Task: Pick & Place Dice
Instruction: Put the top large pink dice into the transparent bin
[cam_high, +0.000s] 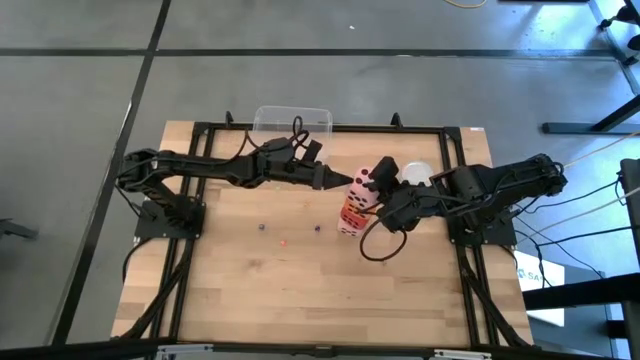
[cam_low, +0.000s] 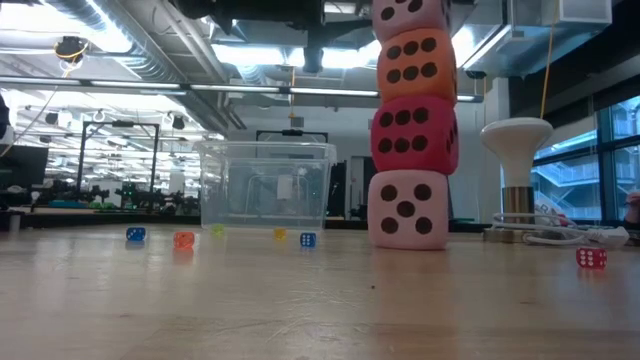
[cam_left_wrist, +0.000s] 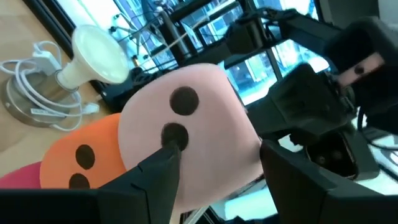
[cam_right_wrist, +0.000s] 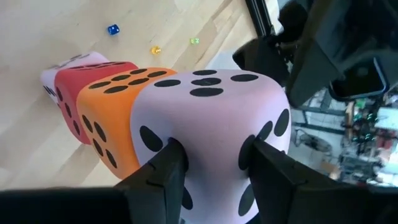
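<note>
So the dice are stacked four high near the middle of the bench (cam_high: 250, 290): pale pink die (cam_low: 408, 209) at the bottom, red die (cam_low: 414, 134) on that, orange die (cam_low: 416, 62) next, and the pink top die (cam_low: 410, 14) capping it, partly cut off in the low view. The tower looks straight enough from table height.

Both arms are at the top die. The right pincer (cam_right_wrist: 211, 165) has its fingers spread on two sides of it, pressing on its faces as far as I can tell, so I'd call that pinching the top die. The left pincer (cam_left_wrist: 217, 171) comes in from the other side with its fingers apart around the same cube; one fingertip sits against the pip face, but I can't tell if it's really squeezing.

Progress-wise, I'd guess the stacking is basically done and what's left is letting go without knocking it over. No more big dice loose anywhere. Just tiny coloured dice (cam_low: 182, 239) scattered about, plus a clear plastic tub (cam_low: 265, 186) at the back edge.
</note>
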